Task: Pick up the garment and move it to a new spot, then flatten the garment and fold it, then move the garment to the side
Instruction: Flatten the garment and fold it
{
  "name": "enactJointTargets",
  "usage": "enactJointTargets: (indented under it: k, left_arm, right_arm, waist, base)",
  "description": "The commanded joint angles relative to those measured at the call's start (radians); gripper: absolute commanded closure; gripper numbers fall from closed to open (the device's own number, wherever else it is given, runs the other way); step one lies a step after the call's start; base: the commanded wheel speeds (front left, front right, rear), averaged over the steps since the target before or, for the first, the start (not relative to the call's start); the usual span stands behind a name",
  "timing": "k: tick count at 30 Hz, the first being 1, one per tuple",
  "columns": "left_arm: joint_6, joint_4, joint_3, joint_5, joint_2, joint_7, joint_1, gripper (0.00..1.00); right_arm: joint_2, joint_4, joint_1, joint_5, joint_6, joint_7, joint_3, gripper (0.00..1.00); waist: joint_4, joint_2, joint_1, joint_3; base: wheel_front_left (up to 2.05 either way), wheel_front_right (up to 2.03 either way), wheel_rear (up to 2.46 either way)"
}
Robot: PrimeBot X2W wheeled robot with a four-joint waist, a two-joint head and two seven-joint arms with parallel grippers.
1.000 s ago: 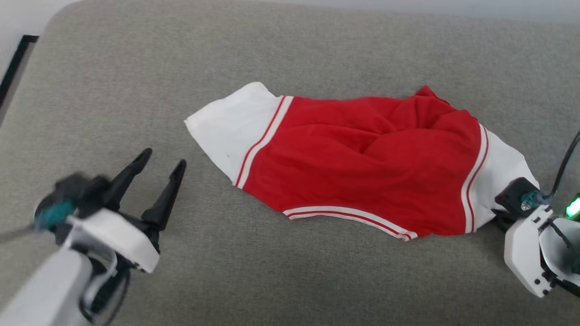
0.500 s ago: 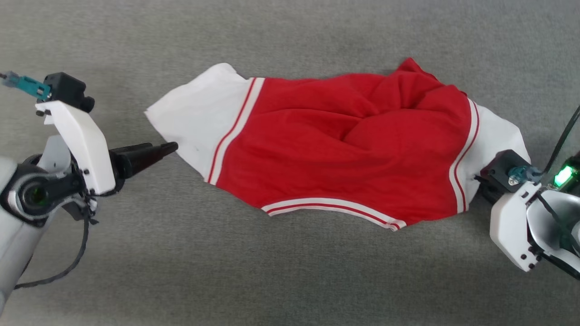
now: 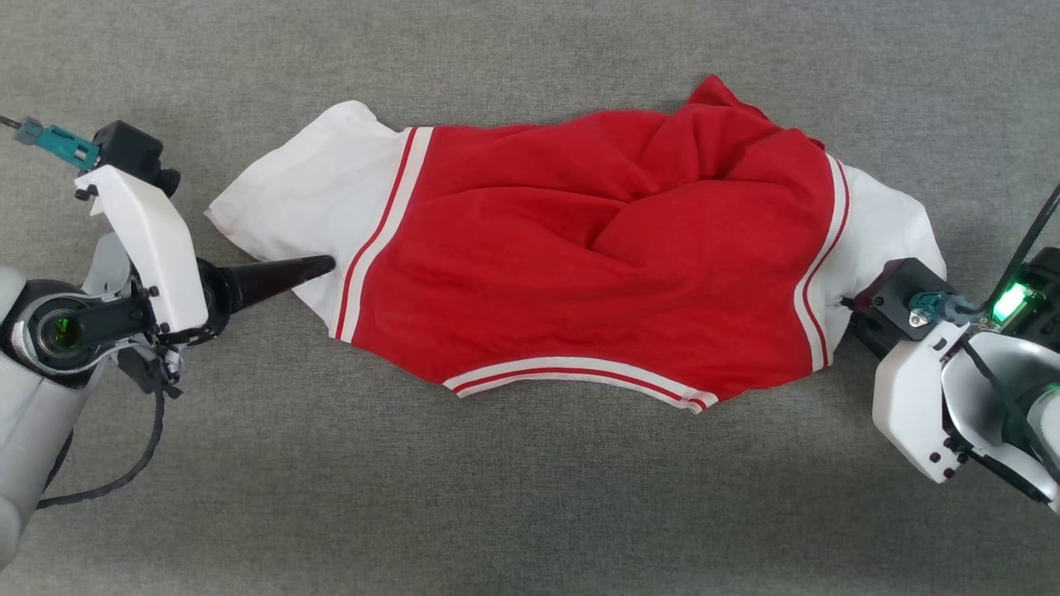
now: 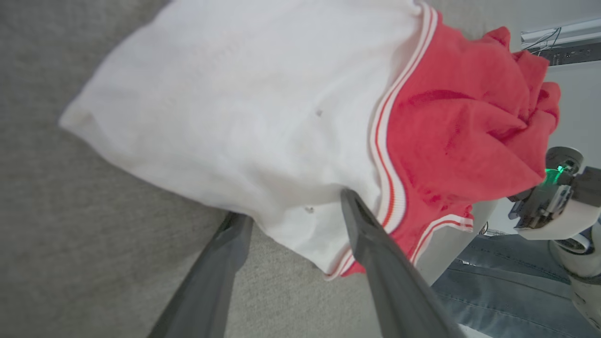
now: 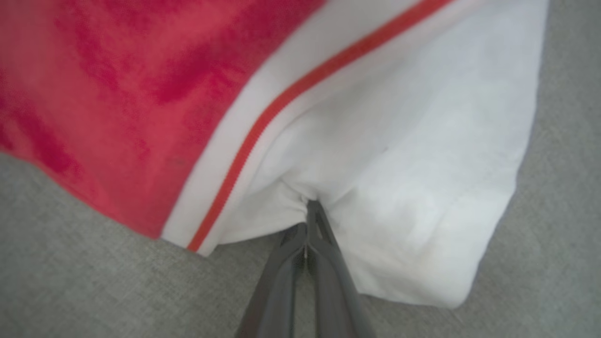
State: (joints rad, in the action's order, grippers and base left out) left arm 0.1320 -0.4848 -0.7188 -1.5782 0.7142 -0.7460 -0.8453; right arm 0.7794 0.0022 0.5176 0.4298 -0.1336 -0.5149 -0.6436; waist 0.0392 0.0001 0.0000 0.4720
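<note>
The garment (image 3: 596,248), a red T-shirt with white sleeves and striped trim, lies spread and rumpled across the grey cushion (image 3: 530,497). My left gripper (image 3: 323,266) is open at the shirt's left white sleeve (image 4: 235,94). In the left wrist view one finger (image 4: 375,244) rests on top of the sleeve's lower edge and the other finger (image 4: 220,263) lies at or under that edge. My right gripper (image 5: 310,209) is shut on a pinch of the right white sleeve (image 5: 399,141). In the head view its fingertips show just past its wrist (image 3: 911,372) camera.
The grey fabric surface extends around the shirt on all sides. In the left wrist view a person's legs in jeans (image 4: 497,286) stand beyond the far edge, near my right arm (image 4: 558,206).
The head camera has tilted down, shifting the whole picture. My left gripper swung in from the lower left and now straddles the left sleeve's edge. The right gripper keeps its hold on the right sleeve.
</note>
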Motion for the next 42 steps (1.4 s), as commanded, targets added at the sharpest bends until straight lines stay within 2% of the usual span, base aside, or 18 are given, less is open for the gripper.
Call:
enactJointTargets:
  k: [1, 2, 10, 14, 20, 24, 27, 30, 34, 39, 42]
  left_arm:
    - [-0.003, -0.011, -0.022, 0.017, -0.022, 0.005, 0.011, 0.89]
    - [-0.003, -0.012, -0.022, 0.02, -0.024, 0.012, 0.015, 1.0]
    - [-0.002, 0.031, 0.025, 0.01, 0.006, 0.083, 0.044, 1.0]
    - [-0.002, 0.102, 0.056, -0.007, 0.036, 0.126, 0.083, 1.0]
    - [-0.002, 0.285, 0.126, -0.019, 0.083, 0.217, 0.165, 1.0]
    - [-0.002, 0.374, 0.165, -0.01, 0.083, 0.269, 0.192, 1.0]
    - [-0.002, 0.39, 0.171, 0.015, 0.078, 0.293, 0.181, 1.0]
    - [-0.002, 0.379, 0.18, 0.047, 0.055, 0.333, 0.13, 1.0]
    - [-0.002, 0.295, 0.181, 0.097, 0.018, 0.397, 0.031, 1.0]
    - [-0.002, 0.122, 0.19, 0.144, -0.04, 0.468, -0.176, 1.0]
    - [-0.002, 0.008, 0.203, 0.181, -0.066, 0.529, -0.319, 1.0]
  right_arm:
    - [-0.014, 0.042, -0.04, -0.01, 0.005, -0.022, -0.018, 1.0]
    - [-0.017, 0.043, -0.042, -0.011, 0.005, -0.016, -0.014, 1.0]
    - [-0.04, 0.039, -0.062, -0.014, 0.004, 0.049, 0.041, 1.0]
    - [-0.048, 0.024, -0.086, -0.022, 0.004, 0.096, 0.1, 1.0]
    - [-0.07, -0.053, -0.176, -0.025, 0.004, 0.133, 0.26, 1.0]
    - [-0.105, -0.112, -0.214, -0.01, 0.004, 0.133, 0.382, 1.0]
    - [-0.129, -0.126, -0.206, 0.004, 0.003, 0.126, 0.417, 1.0]
    - [-0.154, -0.129, -0.147, 0.02, 0.003, 0.109, 0.443, 1.0]
    - [-0.194, -0.077, -0.012, 0.043, 0.003, 0.07, 0.427, 1.0]
    - [-0.268, 0.057, 0.277, 0.079, 0.003, 0.026, 0.43, 1.0]
    - [-0.319, 0.172, 0.472, 0.06, 0.003, 0.033, 0.435, 1.0]
  waist:
    - [-0.001, -0.0001, 0.0, -0.003]
    - [-0.003, -0.0001, 0.0, -0.007]
    - [-0.017, -0.0001, 0.0, -0.051]
    - [-0.026, -0.0001, 0.0, -0.079]
    - [-0.033, -0.0001, 0.0, -0.099]
    - [-0.032, -0.0001, 0.0, -0.086]
    - [-0.033, -0.0001, 0.0, -0.071]
    - [-0.036, -0.0001, 0.0, -0.042]
    - [-0.046, -0.0001, 0.0, -0.002]
    - [-0.065, -0.0001, 0.0, 0.048]
    - [-0.075, -0.0001, 0.0, 0.067]
  base:
    - [0.0, 0.0, 0.0]
    - [0.0, 0.0, 0.0]
    - [0.0, 0.0, 0.0]
    - [0.0, 0.0, 0.0]
    - [0.0, 0.0, 0.0]
    - [0.0, 0.0, 0.0]
    - [0.0, 0.0, 0.0]
    - [0.0, 0.0, 0.0]
    - [0.0, 0.0, 0.0]
    - [0.0, 0.0, 0.0]
    - [0.0, 0.0, 0.0]
